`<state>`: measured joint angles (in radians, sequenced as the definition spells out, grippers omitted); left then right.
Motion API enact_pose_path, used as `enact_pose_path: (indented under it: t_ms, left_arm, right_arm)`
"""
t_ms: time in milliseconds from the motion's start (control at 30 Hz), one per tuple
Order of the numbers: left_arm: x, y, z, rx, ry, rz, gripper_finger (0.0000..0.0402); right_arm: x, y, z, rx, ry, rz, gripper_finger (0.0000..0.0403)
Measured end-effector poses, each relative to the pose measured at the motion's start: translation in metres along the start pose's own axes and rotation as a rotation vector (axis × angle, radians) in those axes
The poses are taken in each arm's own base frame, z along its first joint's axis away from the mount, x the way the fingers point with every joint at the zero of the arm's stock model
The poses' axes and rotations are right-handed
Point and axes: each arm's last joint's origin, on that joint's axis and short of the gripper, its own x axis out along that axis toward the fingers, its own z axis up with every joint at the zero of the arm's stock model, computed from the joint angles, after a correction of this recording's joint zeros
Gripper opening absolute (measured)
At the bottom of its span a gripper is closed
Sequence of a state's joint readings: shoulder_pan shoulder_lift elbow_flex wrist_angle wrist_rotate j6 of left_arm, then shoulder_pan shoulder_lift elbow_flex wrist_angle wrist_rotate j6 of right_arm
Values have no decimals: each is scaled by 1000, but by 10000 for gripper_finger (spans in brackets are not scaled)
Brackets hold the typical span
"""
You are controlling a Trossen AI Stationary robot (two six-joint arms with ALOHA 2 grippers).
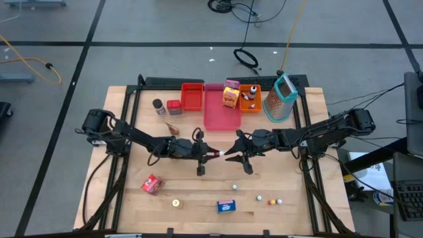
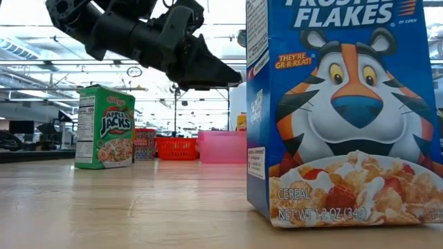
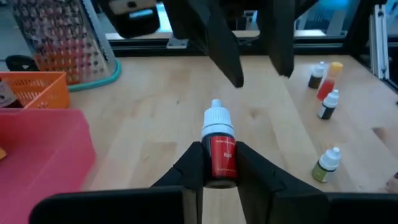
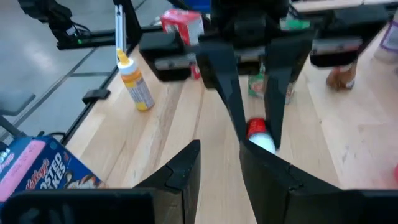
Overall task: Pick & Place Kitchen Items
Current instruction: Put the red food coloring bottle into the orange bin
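My left gripper [image 3: 219, 171] is above the middle of the table [image 1: 213, 154], shut on a small red bottle [image 3: 219, 152] with a white cap. My right gripper [image 4: 219, 163] faces it a short way off [image 1: 229, 156], open and touching nothing. The bottle's cap [image 4: 261, 142] shows just beyond one of its fingertips, not between them. A blue Frosted Flakes box [image 1: 227, 206], a reddish box [image 1: 152, 184] and several tiny bottles [image 1: 269, 199] rest on the near part of the table. A dark-capped shaker [image 1: 158, 106] stands by the trays. My left gripper pinches the red bottle's body [image 3: 219, 163] between its two fingers, which lie along the bottle. The white cap end [image 3: 216, 115] sticks out past the fingertips toward my right gripper. The bottle is lifted clear of the table and lies about level.
At the far edge stand a red tray [image 1: 192, 96], a pink tray [image 1: 221, 111] and an orange tray [image 1: 250, 99] with a yellow box [image 1: 230, 94] and small items in them. A grater [image 1: 281, 99] stands to their right. A green Apple Jacks box [image 2: 105, 128] stands left.
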<state>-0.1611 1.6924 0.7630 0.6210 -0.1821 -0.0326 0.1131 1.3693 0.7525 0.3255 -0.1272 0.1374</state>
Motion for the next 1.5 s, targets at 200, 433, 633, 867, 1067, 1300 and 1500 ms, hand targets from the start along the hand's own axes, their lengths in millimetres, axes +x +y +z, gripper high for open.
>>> enact_pose_path:
  t_ms: [200, 433, 633, 867, 1067, 1300, 1500]
  left_arm:
    - [4, -1, 7, 11, 26, -20, 60]
    - [5, -1, 10, 9, 22, -22, 74]
    - [5, -1, 11, 12, 18, -23, 56]
    - [5, -1, 13, 9, -12, -24, 75]
    - [5, -1, 13, 9, -13, -24, 62]
    - [5, -1, 13, 9, -10, -24, 67]
    - [5, -1, 13, 9, -10, -24, 68]
  right_arm:
    - [0, -2, -1, -24, 9, -77, 105]
    - [0, -2, -1, -29, 6, -80, 105]
    - [0, -3, -1, -44, 5, -108, 136]
    - [2, -4, -2, -44, 2, -106, 170]
    - [6, -4, -5, -44, 13, -104, 171]
    - [11, -6, -10, -60, 38, -106, 155]
    - [18, -7, -15, -67, 40, -105, 131]
